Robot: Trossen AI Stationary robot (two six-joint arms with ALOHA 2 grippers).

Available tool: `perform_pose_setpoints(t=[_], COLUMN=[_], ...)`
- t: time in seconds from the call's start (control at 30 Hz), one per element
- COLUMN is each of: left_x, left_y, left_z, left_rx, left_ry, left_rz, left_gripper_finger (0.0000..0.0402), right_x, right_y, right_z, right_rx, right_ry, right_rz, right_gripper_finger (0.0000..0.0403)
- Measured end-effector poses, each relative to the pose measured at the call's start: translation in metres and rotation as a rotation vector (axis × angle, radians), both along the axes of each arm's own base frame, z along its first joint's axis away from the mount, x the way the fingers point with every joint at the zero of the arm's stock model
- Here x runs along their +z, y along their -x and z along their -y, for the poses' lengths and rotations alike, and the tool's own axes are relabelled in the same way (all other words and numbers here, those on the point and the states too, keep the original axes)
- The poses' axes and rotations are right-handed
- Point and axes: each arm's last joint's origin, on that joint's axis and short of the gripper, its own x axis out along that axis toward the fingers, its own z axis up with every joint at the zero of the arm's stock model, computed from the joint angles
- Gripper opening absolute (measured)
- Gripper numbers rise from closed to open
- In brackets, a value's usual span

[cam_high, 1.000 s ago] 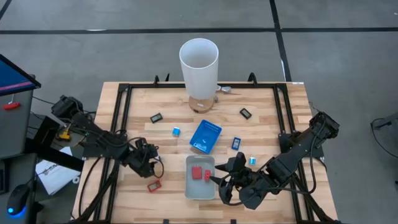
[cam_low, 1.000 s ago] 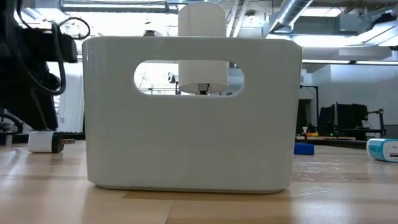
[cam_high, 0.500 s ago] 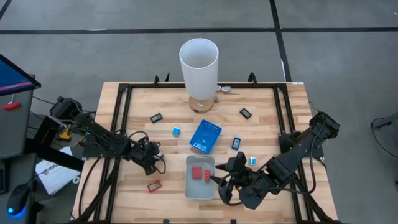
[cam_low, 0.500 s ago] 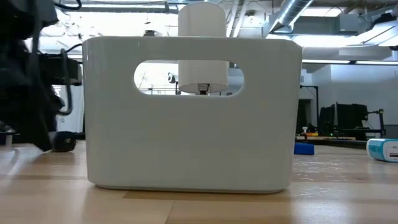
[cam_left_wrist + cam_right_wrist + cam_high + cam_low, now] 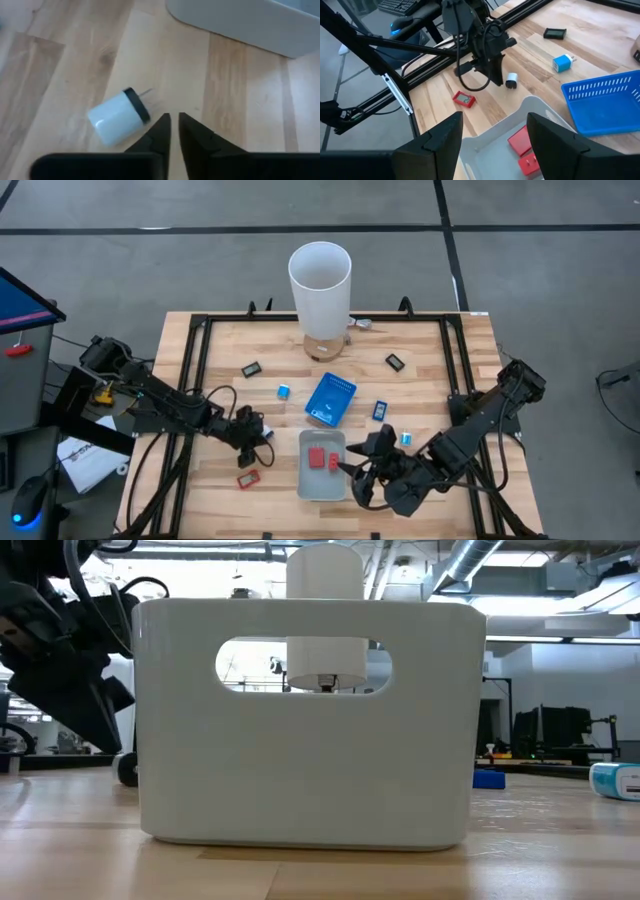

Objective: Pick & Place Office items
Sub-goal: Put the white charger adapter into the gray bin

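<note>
The wooden table point(image 5: 420, 350) carries a tall white cylinder point(image 5: 320, 285) at its far edge, well away from both arms. Nearer the middle sit a blue tray point(image 5: 331, 398) and a pale grey tray point(image 5: 322, 480) holding two red blocks point(image 5: 322, 459).

The right gripper point(image 5: 362, 468) waits just beside the grey tray, fingers partly open and holding nothing.

The left gripper point(image 5: 174, 120) is low over the wood, its fingers nearly pinched together and empty.

The small white plug point(image 5: 120, 116) lies on its side just beside those fingertips, apart from them, with the grey tray a little beyond. It looks light, hard and smooth, likely to skid or roll; the flat sides of its body seem the best hold, not the thin prongs.
</note>
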Motion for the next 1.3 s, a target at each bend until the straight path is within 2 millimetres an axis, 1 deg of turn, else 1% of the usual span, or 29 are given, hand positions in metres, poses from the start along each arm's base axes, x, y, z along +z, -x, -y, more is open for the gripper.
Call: perform_pose_setpoints(t=[0.1,0.17,0.27,0.33,0.43,0.5,0.6,0.73,0.83,1.07,1.2,1.3], left_x=[0.000,0.003,0.006,0.005,0.004,0.004,0.003,-0.002,-0.008,-0.016,-0.020,-0.020], left_y=[0.000,-0.002,-0.005,-0.005,-0.007,-0.010,-0.013,-0.015,-0.014,-0.015,-0.017,-0.018], left_z=[0.001,0.003,0.006,0.003,-0.005,-0.011,-0.022,-0.033,-0.035,-0.035,-0.035,-0.035], left_rx=[-0.006,-0.065,-0.170,-0.184,-0.191,-0.193,-0.207,-0.262,-0.302,-0.297,-0.251,-0.185], left_ry=[0.000,-0.011,-0.091,-0.147,-0.206,-0.240,-0.260,-0.223,-0.211,-0.207,-0.183,-0.138], left_rz=[0.007,0.038,0.089,0.084,0.075,0.072,0.054,-0.006,-0.054,-0.096,-0.116,-0.107], left_gripper_finger=[0.0092,0.0132,0.0191,0.0225,0.0260,0.0271,0.0274,0.0263,0.0254,0.0239,0.0205,0.0160], right_x=[0.000,0.000,0.000,0.000,0.000,0.000,0.000,0.000,0.000,-0.001,-0.001,-0.001], right_y=[0.001,0.002,0.002,0.002,0.002,0.001,0.001,0.001,0.002,0.002,0.003,0.003], right_z=[-0.001,-0.002,-0.002,-0.002,-0.002,-0.002,-0.002,-0.002,-0.002,-0.001,-0.001,-0.001], right_rx=[0.000,0.001,-0.006,-0.007,-0.008,-0.008,-0.008,-0.012,-0.014,-0.021,-0.021,-0.021], right_ry=[-0.009,-0.011,-0.022,-0.023,-0.024,-0.024,-0.024,-0.030,-0.032,-0.035,-0.031,-0.031], right_rz=[0.003,0.003,0.007,0.007,0.007,0.007,0.007,0.008,0.007,0.000,-0.004,-0.004], right_gripper_finger=[0.0214,0.0214,0.0214,0.0214,0.0214,0.0214,0.0214,0.0214,0.0214,0.0214,0.0214,0.0214])
